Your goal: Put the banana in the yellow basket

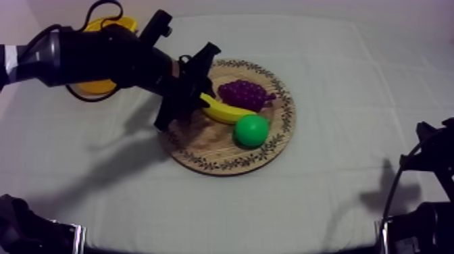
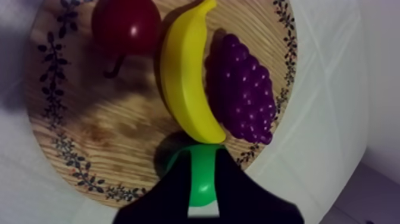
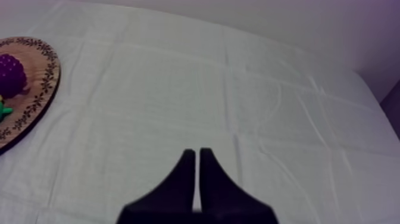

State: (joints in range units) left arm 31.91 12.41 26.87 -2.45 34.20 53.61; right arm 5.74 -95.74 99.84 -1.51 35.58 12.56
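over the wooden board (image 1: 203, 145), left hand (image 2: 203, 154) hovered part-open and empty near one end of the banana (image 2: 184, 77), which lay there beside the grapes (image 2: 241, 89); approach step judged current, next move likely centring on its middle, lowering, closing.

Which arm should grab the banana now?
Left. The left gripper hangs open over the board by the banana, with the yellow basket on its side. The right gripper rests shut, away from the board.

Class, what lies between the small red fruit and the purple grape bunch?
The curved yellow toy banana, as the left wrist view shows.
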